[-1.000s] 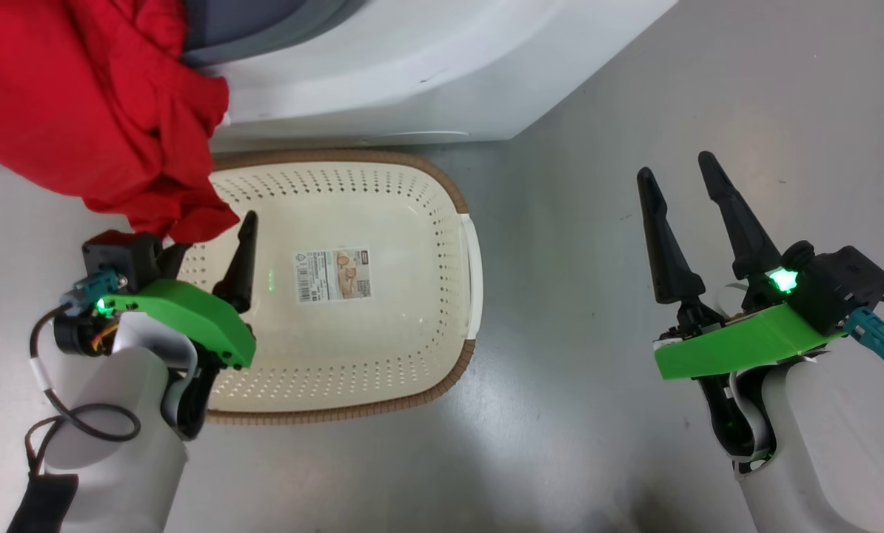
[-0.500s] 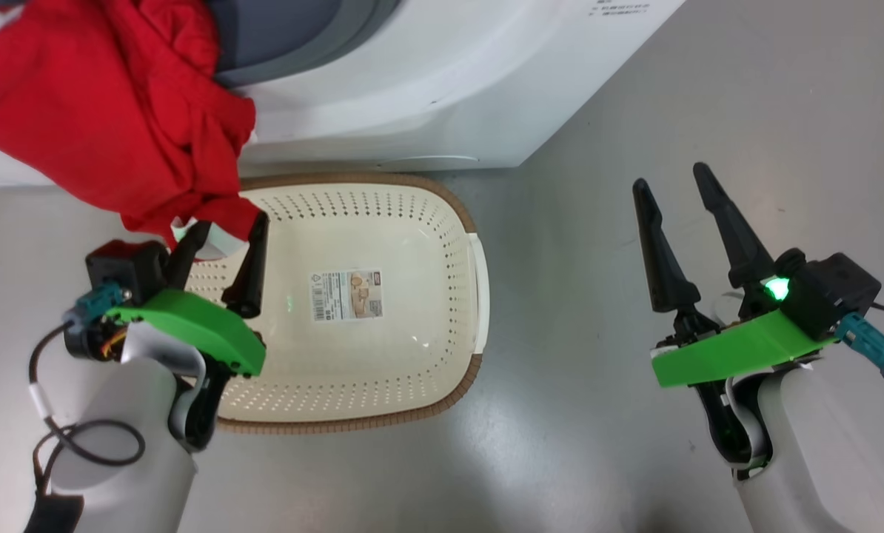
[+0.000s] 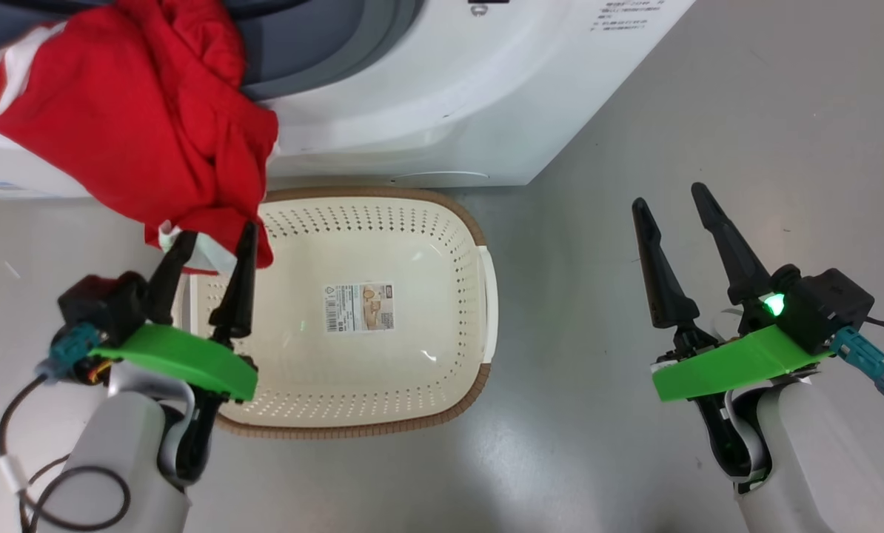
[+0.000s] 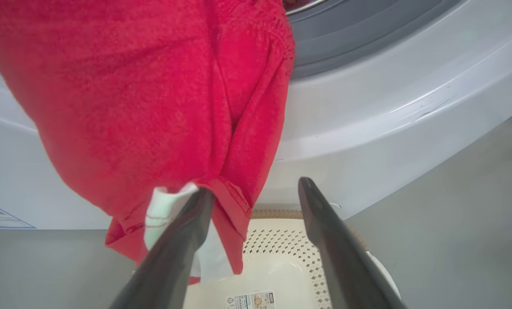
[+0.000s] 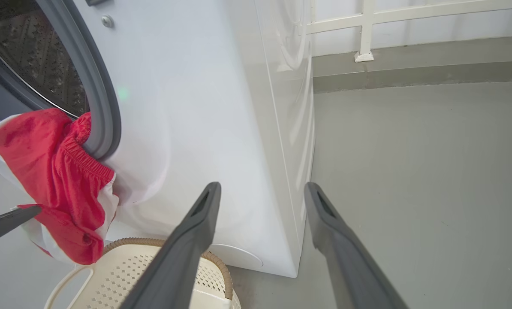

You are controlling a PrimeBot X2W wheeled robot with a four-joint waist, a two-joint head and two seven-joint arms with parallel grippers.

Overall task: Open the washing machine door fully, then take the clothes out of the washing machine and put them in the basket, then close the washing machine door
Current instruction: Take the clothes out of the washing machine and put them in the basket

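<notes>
clothes first: red bunch with some white, spilling out past the grey ring of the washing machine and draped down its white front, far left. lowest hem dangling over the far left corner of the basket, not inside it yet. basket parked on the floor just near of the machine, sticker showing on its bottom.

left gripper right under that hem, fingers spread wide, clamped on nothing. from the left wrist camera: hem and a white flap brushing one finger, partly hanging into the gap, other finger clear of it. so fabric up and far from the jaws, long axis running down from drum mouth to hem, roughly in line with the fingers.

right gripper well off to the right over grey floor, also spread wide, nothing in it. left arm way nearer, obviously.

guessing next: nudge up a touch, pinch the hem, pull it near and drop it in the basket. might snag on the ring, hard to say.
</notes>
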